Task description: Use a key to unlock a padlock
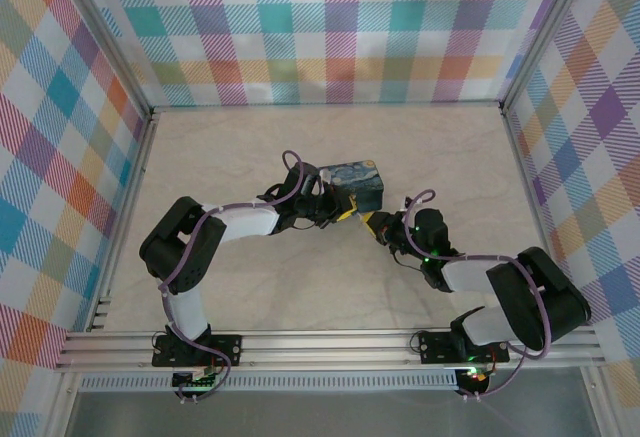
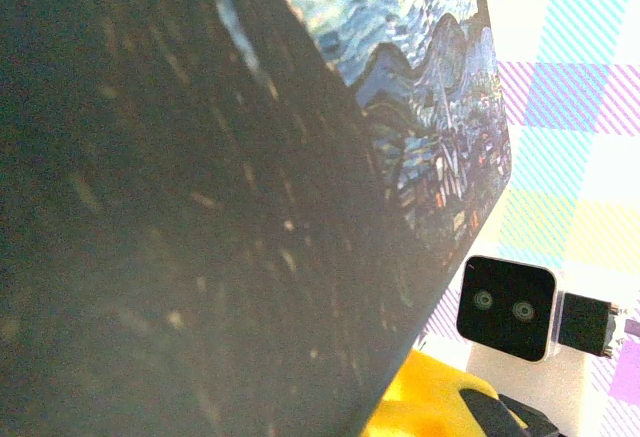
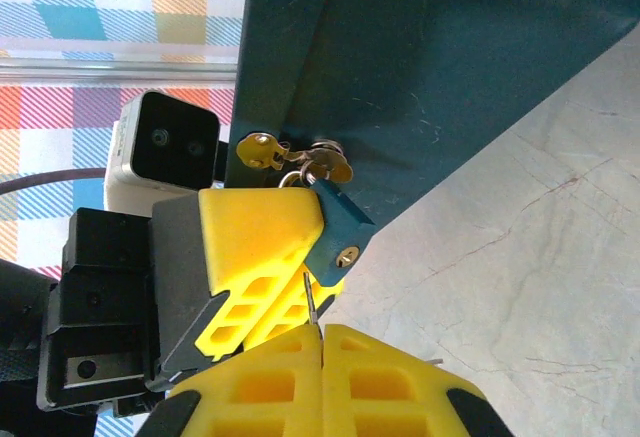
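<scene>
Bench (image 1: 230,147): pale, marbled, thin dark veins. Plaid walls (image 1: 330,27) close it on three sides; metal rail (image 1: 330,347) along the near edge. Dark box (image 1: 357,183) with painted swirl top near centre; whether it rests flat, cannot tell.

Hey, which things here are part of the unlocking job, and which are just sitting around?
Job: blue padlock, left gripper holding it, key pinched in the right gripper, painted box the padlock hangs on.
Just there: table, checked walls.
</scene>
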`<move>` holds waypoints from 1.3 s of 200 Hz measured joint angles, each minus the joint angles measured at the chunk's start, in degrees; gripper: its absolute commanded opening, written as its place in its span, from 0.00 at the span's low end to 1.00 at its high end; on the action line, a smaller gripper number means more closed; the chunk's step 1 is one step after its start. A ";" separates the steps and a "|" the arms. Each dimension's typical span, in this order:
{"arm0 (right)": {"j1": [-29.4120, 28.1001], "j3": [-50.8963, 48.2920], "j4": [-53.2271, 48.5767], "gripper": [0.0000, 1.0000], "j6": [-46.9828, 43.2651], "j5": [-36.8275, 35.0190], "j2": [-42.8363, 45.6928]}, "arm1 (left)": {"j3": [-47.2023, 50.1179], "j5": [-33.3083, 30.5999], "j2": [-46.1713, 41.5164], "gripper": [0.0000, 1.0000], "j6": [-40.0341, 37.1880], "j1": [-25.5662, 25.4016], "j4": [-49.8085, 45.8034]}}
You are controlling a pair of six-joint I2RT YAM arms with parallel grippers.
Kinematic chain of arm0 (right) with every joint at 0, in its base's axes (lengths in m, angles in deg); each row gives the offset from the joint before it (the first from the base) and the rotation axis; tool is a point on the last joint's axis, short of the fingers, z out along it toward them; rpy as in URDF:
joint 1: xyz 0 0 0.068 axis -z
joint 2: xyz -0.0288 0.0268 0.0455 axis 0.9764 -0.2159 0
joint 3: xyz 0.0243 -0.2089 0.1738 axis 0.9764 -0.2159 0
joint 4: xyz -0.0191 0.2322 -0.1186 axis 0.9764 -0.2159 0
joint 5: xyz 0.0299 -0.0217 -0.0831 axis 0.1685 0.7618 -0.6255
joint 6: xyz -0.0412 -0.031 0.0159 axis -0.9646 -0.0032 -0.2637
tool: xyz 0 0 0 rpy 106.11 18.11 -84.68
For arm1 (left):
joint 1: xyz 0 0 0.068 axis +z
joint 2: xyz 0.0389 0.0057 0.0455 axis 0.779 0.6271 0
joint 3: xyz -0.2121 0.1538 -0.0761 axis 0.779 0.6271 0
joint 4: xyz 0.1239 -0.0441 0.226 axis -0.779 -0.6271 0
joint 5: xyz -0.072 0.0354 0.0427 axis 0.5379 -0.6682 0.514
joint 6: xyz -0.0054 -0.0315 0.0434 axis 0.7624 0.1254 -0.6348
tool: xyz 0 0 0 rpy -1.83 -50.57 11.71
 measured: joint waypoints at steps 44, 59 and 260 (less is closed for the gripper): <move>-0.09 -0.02 0.15 0.00 0.02 0.04 -1.03 | 0.00 0.00 0.00 0.04 0.00 0.00 -0.02; -0.22 -0.20 0.17 0.00 0.02 0.04 -1.03 | 0.00 0.00 0.00 0.04 0.00 0.00 -0.02; -0.48 0.13 0.61 0.00 -0.85 -0.90 -1.66 | 0.04 0.02 0.00 0.04 0.52 0.00 0.33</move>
